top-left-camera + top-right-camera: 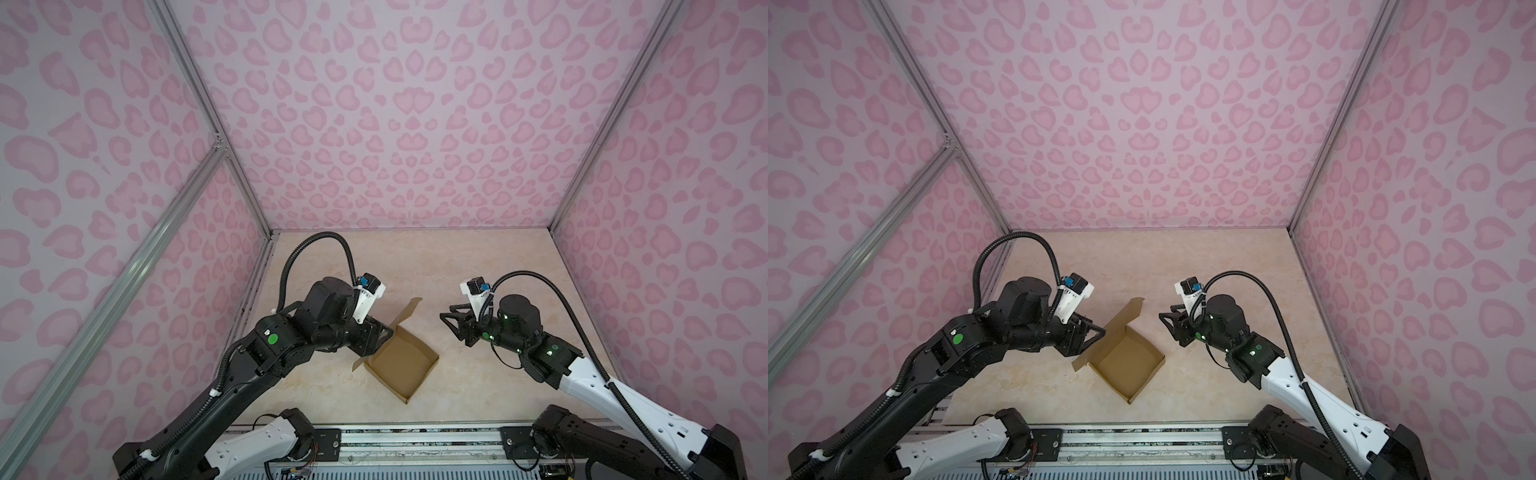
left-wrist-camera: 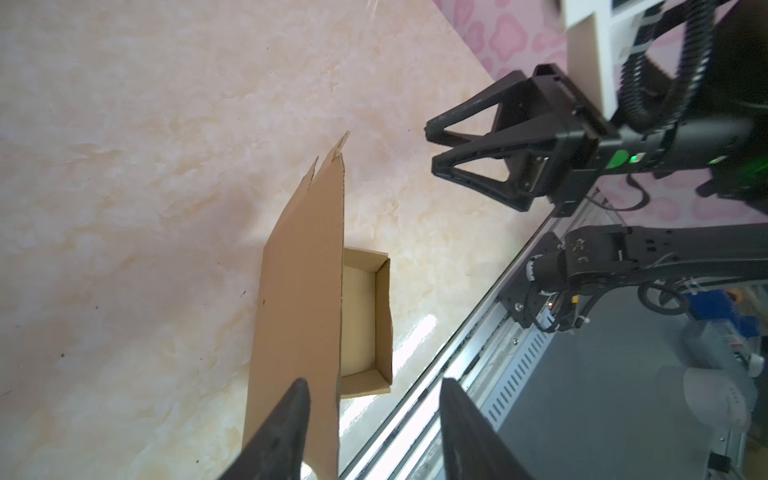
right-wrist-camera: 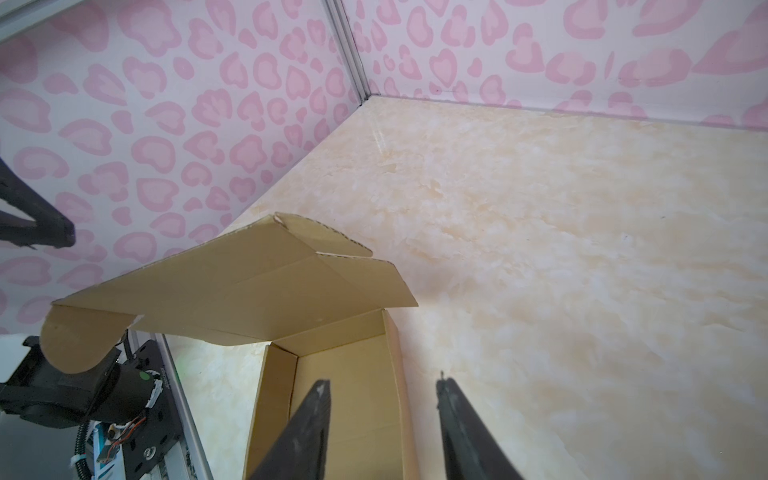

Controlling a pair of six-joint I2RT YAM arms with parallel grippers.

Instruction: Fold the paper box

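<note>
**Paper box: tray formed, lid standing open**

The left gripper (image 1: 380, 338) is seen left of centre in both top views, at the hinged, left-hand side of the paper box (image 1: 405, 365). In the left wrist view its fingers (image 2: 286, 432) are set apart, and one finger overlaps the outer face of the raised lid panel; whether it presses on the cardboard or only passes in front of it cannot be told. Nothing is seen clamped between the jaws.

The paper box is located on the table (image 1: 457, 266) in the lower centre of both top views, between the two arms. The tray is already formed, with four low walls standing. Its long axis is laid diagonally, from the upper left toward the lower right of the frame. The lid is held up along the left edge and is tipped away from the tray, with its end flaps unfolded.

The right gripper (image 1: 451, 318) is seen right of centre, above and to the right of the tray, apart from it. Its fingers (image 3: 307, 432) are parted and empty; in the right wrist view the tray is framed below them.

The coming move is judged to be the closing of the lid, which must be swung rightward over the tray. The left gripper is the nearer to the lid.
</note>
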